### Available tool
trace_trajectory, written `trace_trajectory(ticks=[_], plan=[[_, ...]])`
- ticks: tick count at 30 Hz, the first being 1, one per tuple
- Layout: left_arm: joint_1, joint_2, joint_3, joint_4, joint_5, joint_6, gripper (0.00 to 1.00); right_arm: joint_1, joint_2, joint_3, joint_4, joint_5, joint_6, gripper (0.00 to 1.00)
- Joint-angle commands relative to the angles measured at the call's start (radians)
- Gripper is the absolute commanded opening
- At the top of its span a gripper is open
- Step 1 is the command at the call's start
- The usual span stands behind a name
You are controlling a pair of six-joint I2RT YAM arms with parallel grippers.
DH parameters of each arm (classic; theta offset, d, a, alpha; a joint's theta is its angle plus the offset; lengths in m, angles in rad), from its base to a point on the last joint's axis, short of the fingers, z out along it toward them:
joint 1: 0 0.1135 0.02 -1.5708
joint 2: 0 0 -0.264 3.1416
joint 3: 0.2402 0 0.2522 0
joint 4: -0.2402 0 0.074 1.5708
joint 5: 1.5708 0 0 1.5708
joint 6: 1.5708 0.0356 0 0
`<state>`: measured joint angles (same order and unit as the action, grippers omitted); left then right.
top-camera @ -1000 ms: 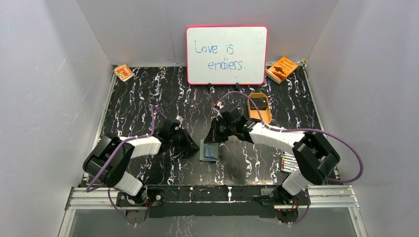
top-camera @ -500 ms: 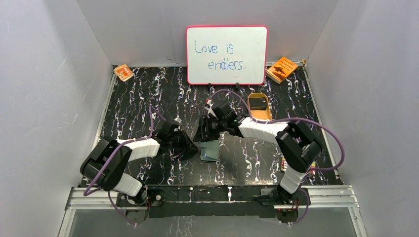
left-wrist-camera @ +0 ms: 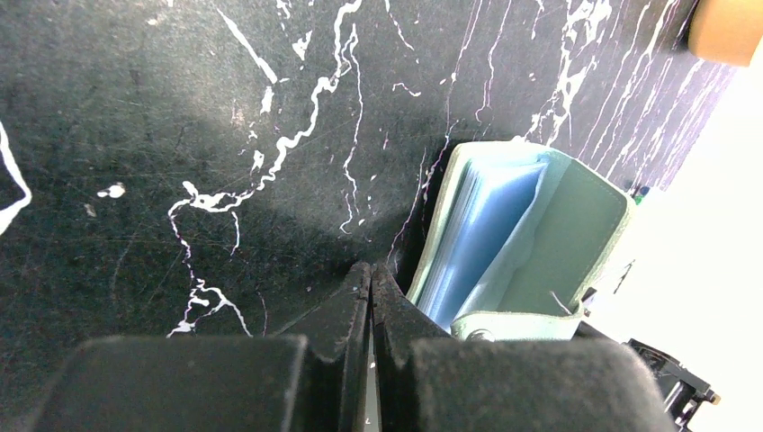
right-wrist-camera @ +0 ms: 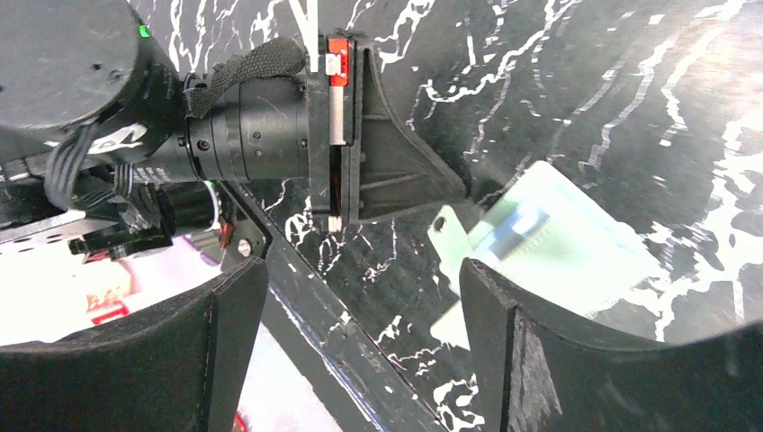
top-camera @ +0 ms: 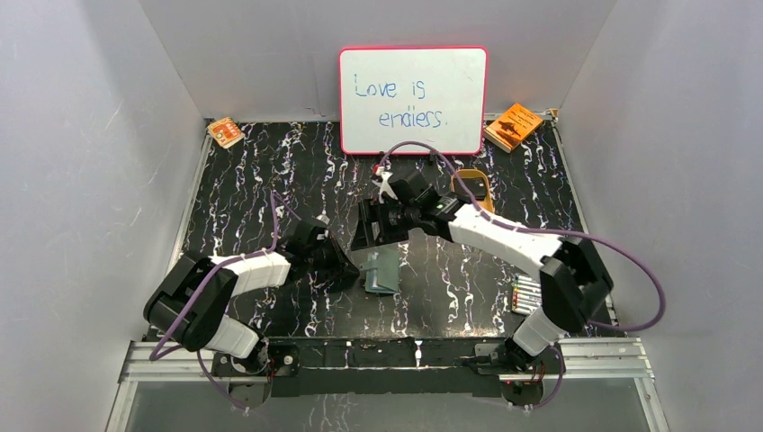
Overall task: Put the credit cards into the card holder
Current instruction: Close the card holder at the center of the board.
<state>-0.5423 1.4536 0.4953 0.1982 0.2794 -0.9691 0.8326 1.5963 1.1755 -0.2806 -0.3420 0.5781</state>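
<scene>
The card holder (top-camera: 384, 270) lies near the front middle of the table, grey-green outside. In the left wrist view the card holder (left-wrist-camera: 540, 243) stands partly open, showing pale blue sleeves. My left gripper (top-camera: 347, 268) is shut and empty, its tip (left-wrist-camera: 371, 272) right at the holder's left edge. My right gripper (top-camera: 367, 236) hovers open just beyond the holder, with bare table and the holder's pale edge in view between its fingers (right-wrist-camera: 490, 342). From there the card holder (right-wrist-camera: 562, 256) lies ahead to the right. No credit cards show clearly.
A tan oval tray (top-camera: 474, 176) sits behind the right arm, mostly hidden. A whiteboard (top-camera: 412, 99) stands at the back. Orange booklets lie at the back left (top-camera: 225, 132) and back right (top-camera: 513, 126). Small coloured sticks (top-camera: 525, 295) lie at the front right.
My right gripper went from shut to open and drew back from the holder, up and to the left. From above, less of the holder's blue inside shows. The left gripper stayed shut in place.
</scene>
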Motion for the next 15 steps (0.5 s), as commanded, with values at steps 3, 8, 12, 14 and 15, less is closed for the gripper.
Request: trace_trajectory(ticks=[3,8,12,14,15], plan=[[-0.001,0.002,-0.019,-0.185,-0.118,0.047,0.0,-0.01,-0.219,-0.057,-0.133,0.23,-0.06,0.78],[-0.001,-0.013,-0.017,-0.19,-0.115,0.042,0.0,-0.021,-0.276,-0.232,-0.058,0.213,-0.02,0.27],[-0.001,-0.027,-0.021,-0.192,-0.123,0.045,0.0,-0.02,-0.211,-0.264,0.036,0.127,0.002,0.14],[-0.001,-0.022,-0.024,-0.192,-0.121,0.049,0.0,-0.017,-0.162,-0.253,0.084,0.094,0.018,0.13],[-0.001,-0.019,-0.024,-0.192,-0.116,0.05,0.0,-0.018,-0.135,-0.243,0.101,0.075,0.026,0.13]])
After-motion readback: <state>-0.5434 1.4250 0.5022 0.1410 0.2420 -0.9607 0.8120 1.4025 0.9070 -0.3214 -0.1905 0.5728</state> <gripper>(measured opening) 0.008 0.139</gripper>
